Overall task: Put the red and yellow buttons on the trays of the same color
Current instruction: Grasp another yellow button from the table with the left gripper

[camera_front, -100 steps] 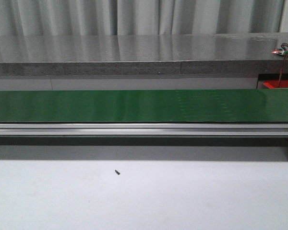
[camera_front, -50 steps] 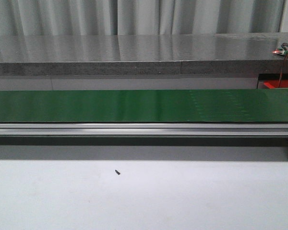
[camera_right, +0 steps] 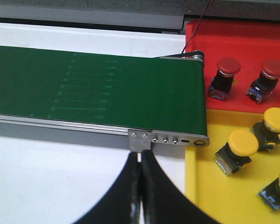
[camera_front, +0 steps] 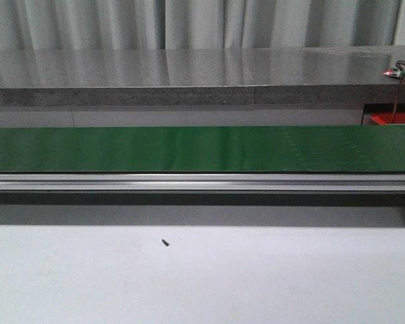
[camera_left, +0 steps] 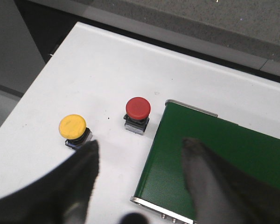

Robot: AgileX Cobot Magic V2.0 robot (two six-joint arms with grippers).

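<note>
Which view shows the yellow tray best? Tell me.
The right wrist view: the yellow tray sits past the green belt's end, holding yellow buttons. The front view shows only a red sliver at the far right, no yellow tray; the left wrist view shows none.

1. The faint pale marks [camera_front: 324,145] on the green conveyor belt [camera_front: 155,148] sit further toward the right end of the belt in the front view than they do a second ago; then they lie right of the belt's middle, and half a second ago they lie between that place and where they are now.
2. The marks read as several thin dashed lines running along the belt, very faint; what they are cannot be told.
3. The right wrist view shows similar pale lines [camera_right: 84,88] on the belt, with no earlier picture of that view to compare.
</note>
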